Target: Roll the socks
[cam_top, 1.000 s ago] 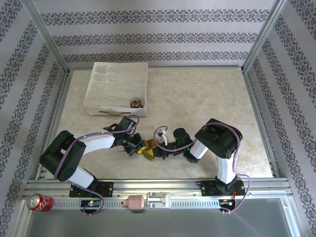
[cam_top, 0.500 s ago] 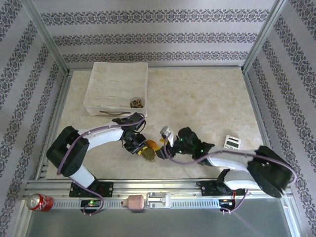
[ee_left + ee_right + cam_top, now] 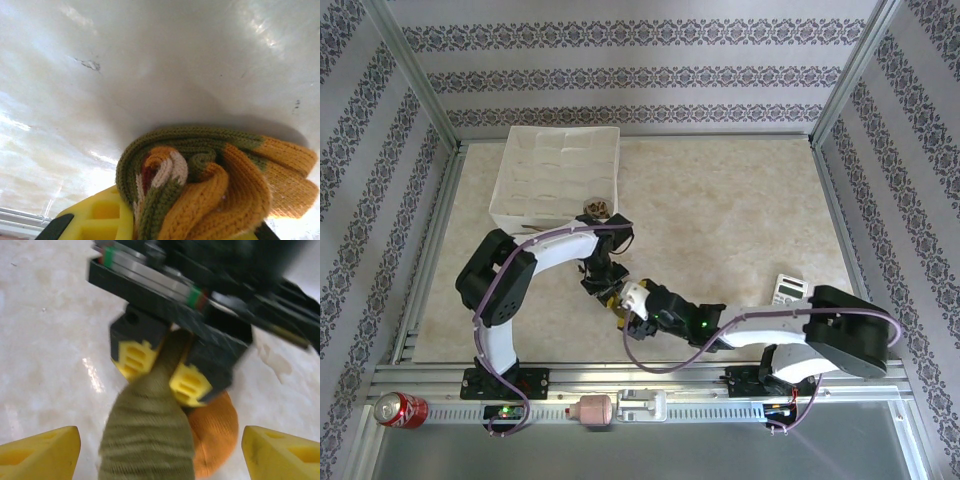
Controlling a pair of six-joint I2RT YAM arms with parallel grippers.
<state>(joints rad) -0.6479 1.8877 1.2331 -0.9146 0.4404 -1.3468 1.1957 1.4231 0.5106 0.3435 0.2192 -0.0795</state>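
Table point(image 3: 740, 200): marbled beige, lay under both sets of jaws.
Tray point(image 3: 510, 215): white, divided, stood just beyond the left jaws.
Right gripper point(image 3: 160, 455): jaws spread wide, held nothing.
Left gripper point(image 3: 167, 367): jaws nearly closed, pinched the olive sock point(image 3: 145, 440).
Olive sock: rolled, sat between the right jaws, apart from both fingertips.
Argyle sock point(image 3: 597, 208): rested in the tray's near-right compartment, beyond both jaws.

Left arm point(image 3: 535, 255): elbow bent, reaching inward; left gripper point(image 3: 162, 367) clamped on olive sock point(image 3: 142, 430). Right arm point(image 3: 760, 325): stretched leftward; right gripper point(image 3: 160, 445) spread wide.

No lettering, label or number is legible on anything.
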